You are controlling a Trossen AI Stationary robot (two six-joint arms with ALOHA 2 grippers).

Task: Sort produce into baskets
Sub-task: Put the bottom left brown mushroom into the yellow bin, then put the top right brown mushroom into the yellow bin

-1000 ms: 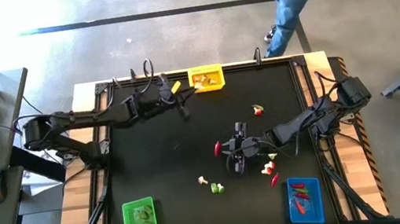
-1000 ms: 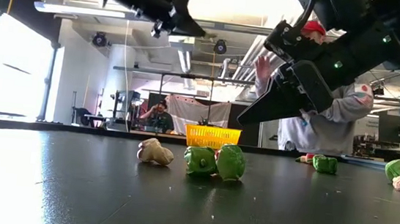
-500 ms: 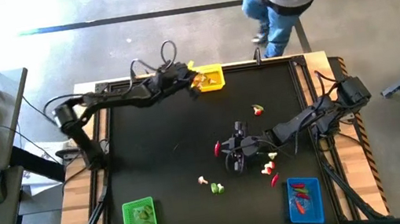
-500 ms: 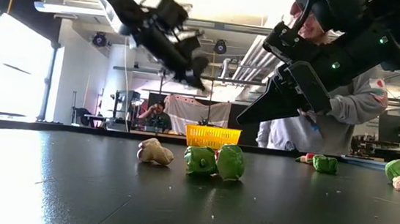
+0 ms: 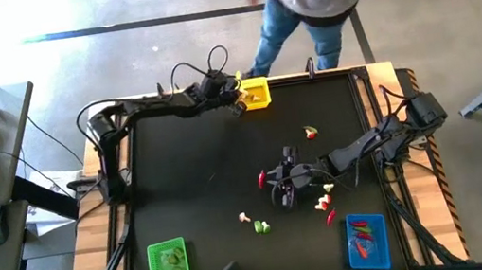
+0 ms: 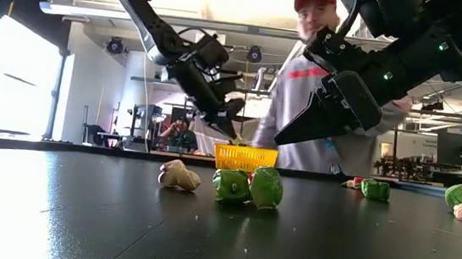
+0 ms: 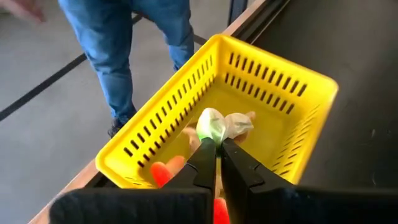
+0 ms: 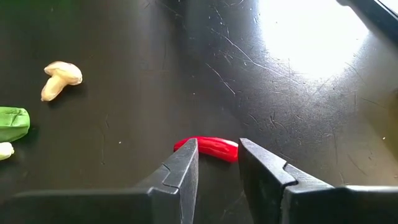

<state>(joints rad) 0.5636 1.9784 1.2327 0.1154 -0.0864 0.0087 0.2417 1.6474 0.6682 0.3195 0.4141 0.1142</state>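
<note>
Left hand hangs over the yellow basket, fingers pinching a pale green-white piece just above its floor, a drop looking imminent. Right hand hovers low, fingers spread either side of a red pepper lying on the bench. Green basket and blue basket each hold a few pieces; several lie loose around the right hand, so roughly halfway.

Small yellow plastic mesh basket sits top centre; green and blue baskets bottom corners; tiny toy vegetable pieces scatter centre-right.
</note>
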